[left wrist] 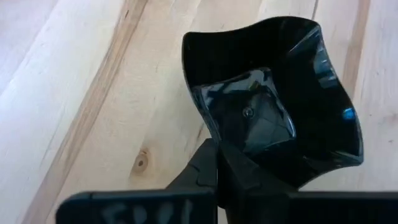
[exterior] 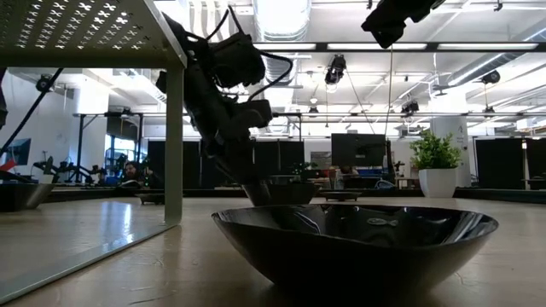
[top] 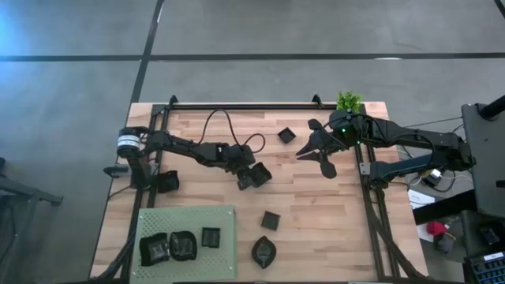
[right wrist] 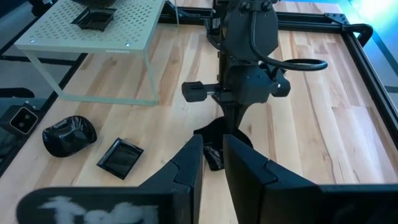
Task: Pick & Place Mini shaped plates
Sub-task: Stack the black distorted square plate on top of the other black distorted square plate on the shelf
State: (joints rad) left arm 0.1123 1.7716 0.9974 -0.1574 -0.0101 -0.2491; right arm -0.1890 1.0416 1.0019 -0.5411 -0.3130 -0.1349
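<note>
The mini shaped plates are small black dishes spread over the wooden table. One wavy-edged square plate (left wrist: 273,112) lies mid-table (top: 256,175), and my left gripper (top: 245,180) is shut on it. Other plates sit apart: a square one (top: 286,136) far back, a square one (top: 271,220) nearer, and a leaf-like one (top: 263,251) at the front edge. Three plates (top: 183,244) rest on the green mat (top: 225,217). My right gripper (top: 316,151) hangs high over the right half of the table, slightly open, with nothing between its fingers (right wrist: 189,168). My left gripper pinches the wavy plate's rim (left wrist: 211,140) at the edge nearest the arm, between its two fingers (left wrist: 202,171). The fingers slant down from the table's left side. In the low view the plate (exterior: 286,192) appears to rest on the wood.
The perforated green mat stands raised on legs (right wrist: 149,74) at the front left. A small potted plant (top: 348,101) stands at the far right corner. One more black piece (top: 167,181) lies by the left frame rail. Bare wood lies between the scattered plates.
</note>
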